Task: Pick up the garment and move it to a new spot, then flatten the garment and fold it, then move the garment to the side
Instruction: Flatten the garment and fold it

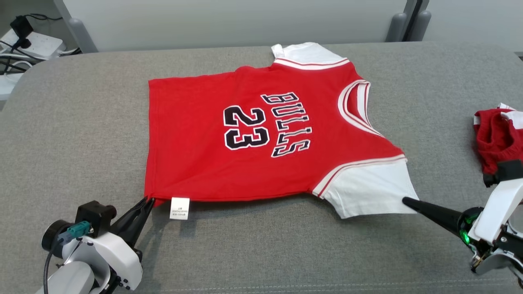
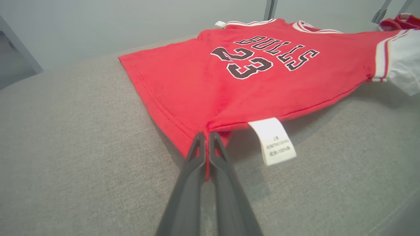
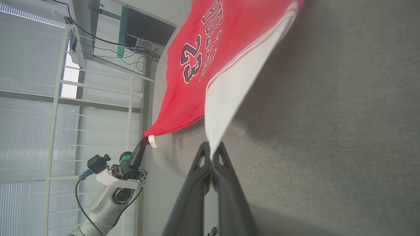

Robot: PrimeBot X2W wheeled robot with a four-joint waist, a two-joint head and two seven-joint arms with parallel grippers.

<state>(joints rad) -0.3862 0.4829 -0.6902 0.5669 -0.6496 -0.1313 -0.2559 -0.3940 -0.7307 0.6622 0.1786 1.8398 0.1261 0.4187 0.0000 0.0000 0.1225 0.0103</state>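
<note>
The garment point(image 1: 229, 163) is a red jersey with white sleeves and "BULLS 23" in black, spread front-up across the grey table, collar toward the right. My left gripper point(image 1: 148, 201) is shut on its near hem corner, beside a white care label point(image 1: 179, 208). In the left wrist view the left gripper point(image 2: 206, 136) pinches that red corner of the garment point(image 2: 197, 88), lifting it slightly. My right gripper point(image 1: 405, 201) is shut on the tip of the near white sleeve point(image 1: 367, 192). The right wrist view shows the right gripper point(image 3: 211, 147) clamping the white sleeve point(image 3: 226, 98), with the near edge raised off the table.
A second crumpled red and white garment point(image 1: 496, 139) lies at the table's right edge. The grey fabric-covered table point(image 1: 81, 122) has free room to the left and in front. Cables and a power strip point(image 1: 28, 45) sit beyond the far left corner.
</note>
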